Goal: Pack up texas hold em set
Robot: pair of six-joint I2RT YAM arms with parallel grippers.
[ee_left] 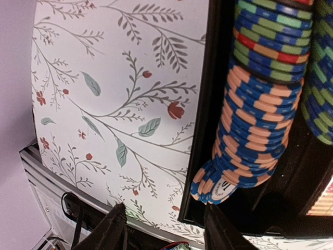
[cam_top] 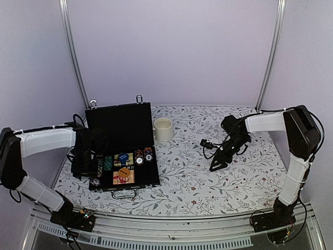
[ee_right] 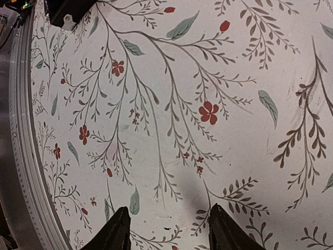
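Left gripper (ee_left: 164, 225) fingers part open, empty, at left rim of flat black briefcase-style case (cam_top: 119, 125), lid up, on left of floral tablecloth (cam_top: 208, 179). Blue-orange striped poker chips (ee_left: 250, 135) lie inside. Right gripper (ee_right: 169, 226) parted, empty, above cloth.

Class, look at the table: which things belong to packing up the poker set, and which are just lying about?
Belong to the job: case, chips, tan deck.
Just lying about: mug.

Blue-and-orange striped poker chips (ee_left: 244, 151), black case (cam_top: 120, 130), floral white tablecloth (ee_right: 208, 104).
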